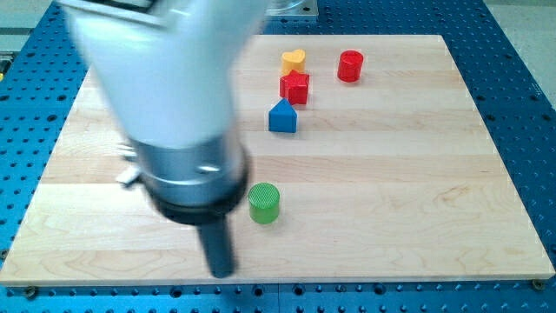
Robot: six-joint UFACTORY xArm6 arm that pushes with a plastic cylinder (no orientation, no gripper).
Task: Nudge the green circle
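The green circle [264, 203] is a short green cylinder standing on the wooden board [417, 174], low and a little left of the middle of the view. My dark rod comes down from the blurred white arm at the view's left. My tip [222, 271] rests on the board near its bottom edge, below and to the left of the green circle, with a small gap between them.
A blue house-shaped block [282, 116], a red star-like block [294, 87], a yellow heart [294, 61] and a red cylinder [350, 66] sit in the upper middle. The arm's body [165, 96] hides the board's left part. Blue perforated table surrounds the board.
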